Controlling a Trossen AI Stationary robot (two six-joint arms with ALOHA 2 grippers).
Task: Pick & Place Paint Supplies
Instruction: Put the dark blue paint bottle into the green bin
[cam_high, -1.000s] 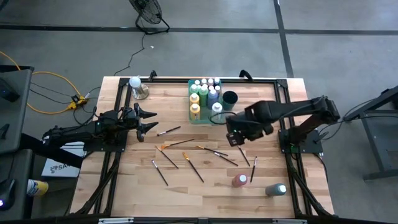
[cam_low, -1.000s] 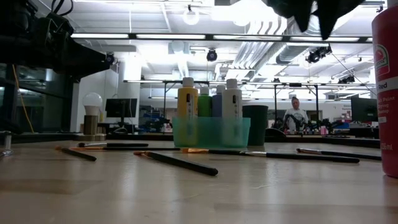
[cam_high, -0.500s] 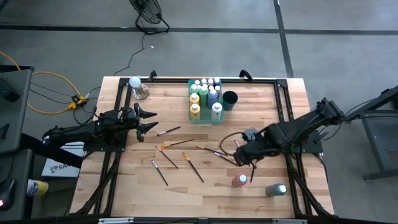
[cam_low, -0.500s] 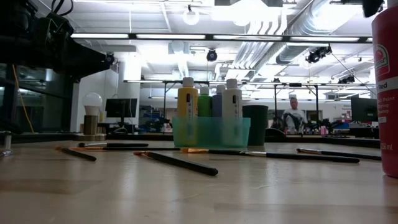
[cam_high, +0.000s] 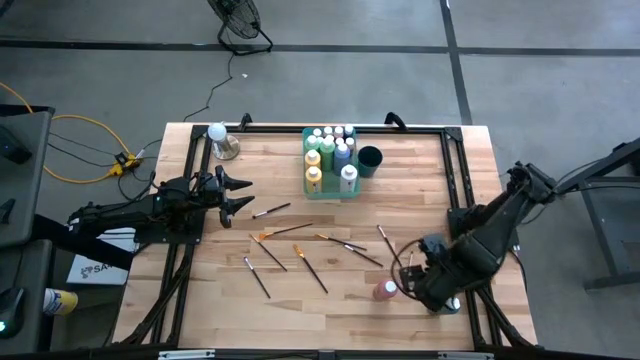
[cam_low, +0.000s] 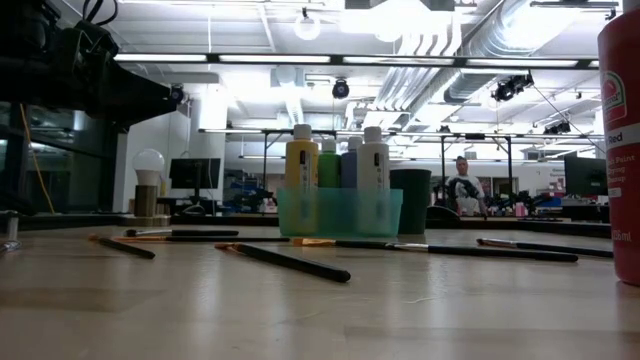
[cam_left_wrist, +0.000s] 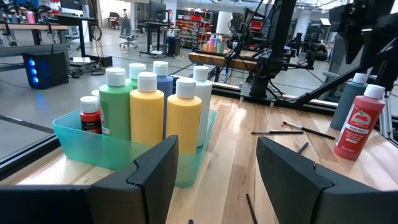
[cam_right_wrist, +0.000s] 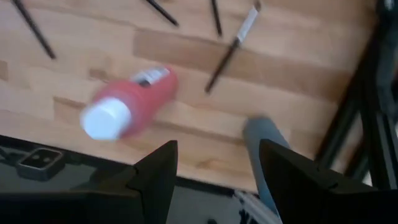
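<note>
A teal tray (cam_high: 312, 186) at the far middle holds several white-capped paint bottles (cam_left_wrist: 146, 109), upright. A red bottle (cam_high: 385, 291) and a grey bottle (cam_right_wrist: 264, 143) stand on their bases near the table's near right corner. Several thin paintbrushes (cam_high: 300, 250) lie flat across the middle. My right gripper (cam_right_wrist: 214, 180) hangs open above the table between the red bottle (cam_right_wrist: 127, 102) and the grey one, pointing down, touching neither. My left gripper (cam_high: 243, 193) waits open at the table's left side, level, facing the tray.
A dark cup (cam_high: 370, 158) stands right of the tray. A clear object with a white ball top (cam_high: 220, 140) sits at the far left. Black frame rails (cam_high: 460, 190) run along the table's edges. A person (cam_low: 462, 185) shows far off in the room.
My right gripper has swung from beside the tray toward the table's near right corner, rolling about its own axis as it went, and now hangs over the red and grey bottles. It has stayed open. No bottle or brush has moved.
</note>
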